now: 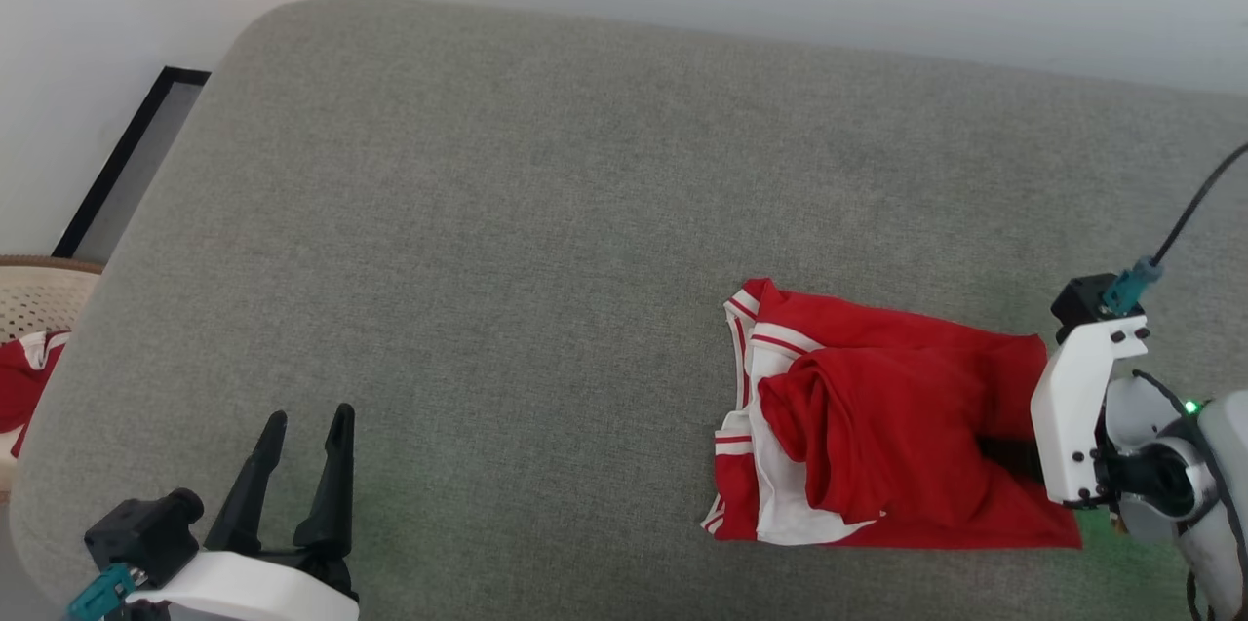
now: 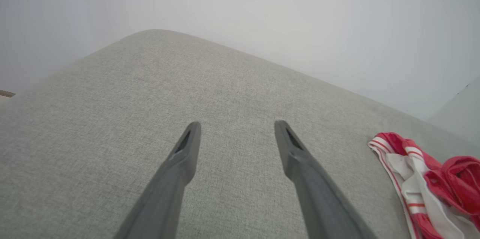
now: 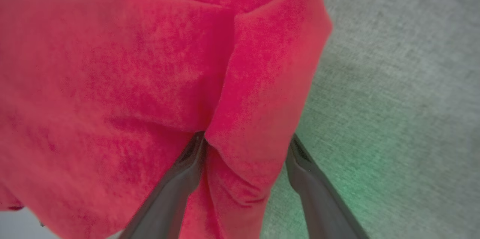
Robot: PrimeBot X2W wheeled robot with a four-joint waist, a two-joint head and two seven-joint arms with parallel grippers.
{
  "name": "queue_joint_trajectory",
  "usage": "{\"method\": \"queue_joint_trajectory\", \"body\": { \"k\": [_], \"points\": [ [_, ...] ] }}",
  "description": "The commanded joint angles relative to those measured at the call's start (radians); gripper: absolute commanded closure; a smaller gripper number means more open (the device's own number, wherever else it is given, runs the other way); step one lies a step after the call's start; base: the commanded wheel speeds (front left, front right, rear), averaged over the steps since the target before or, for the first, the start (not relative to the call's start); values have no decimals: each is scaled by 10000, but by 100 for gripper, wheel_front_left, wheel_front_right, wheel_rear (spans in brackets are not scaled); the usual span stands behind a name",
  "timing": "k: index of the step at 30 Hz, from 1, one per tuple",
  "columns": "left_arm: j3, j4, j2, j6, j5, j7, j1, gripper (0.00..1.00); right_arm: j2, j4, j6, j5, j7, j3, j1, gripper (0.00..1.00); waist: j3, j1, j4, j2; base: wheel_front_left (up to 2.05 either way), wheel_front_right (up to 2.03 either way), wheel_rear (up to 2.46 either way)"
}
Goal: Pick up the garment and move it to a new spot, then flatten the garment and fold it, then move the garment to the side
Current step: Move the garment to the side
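Left gripper (image 1: 310,412) sits near-left, closest to the head camera, low over the grey cushion (image 1: 507,212). Its fingers (image 2: 187,152) are spread wide with bare fabric between them, holding nothing. Further left, past the cushion edge, a woven basket (image 1: 39,294) holds a red and white cloth (image 1: 24,377).

Right of centre, toward the near edge, the garment (image 1: 907,407) lies on the cushion, well apart from the left gripper. It is a red shirt, bunched and loosely folded over itself rather than flat. The left end shows white panels and red-and-white striped trim, with a rolled red lump on top of the white part. The right half is plain red, smoother, with a straight near hem. In the left wrist view the garment (image 2: 431,179) shows at the right as a striped edge, white cloth and a red bundle.

Right gripper (image 3: 246,137) is at the garment's right end, its white wrist mount (image 1: 1082,407) overlapping the red edge. Its fingers (image 3: 176,186) are spread, straddling a raised fold of red cloth (image 3: 112,81), not clamped on it.
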Motion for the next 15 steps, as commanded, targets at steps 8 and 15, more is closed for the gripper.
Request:
{"method": "queue_joint_trajectory", "body": {
  "k": [8, 15],
  "points": [
    [-41, 60, 42, -31, -167, -50, -467, 0, 534, 747, -1, 166, 89, 92, -483, 100, 358, 0, -69, -1, 0, 0, 0],
    [4, -100, 102, -31, -77, -50, -782, 0, -100, 461, -26, -2, -255, -415, -1171, 100, 585, 0, -591, -1, 0, 0, 0]
  ]
}}
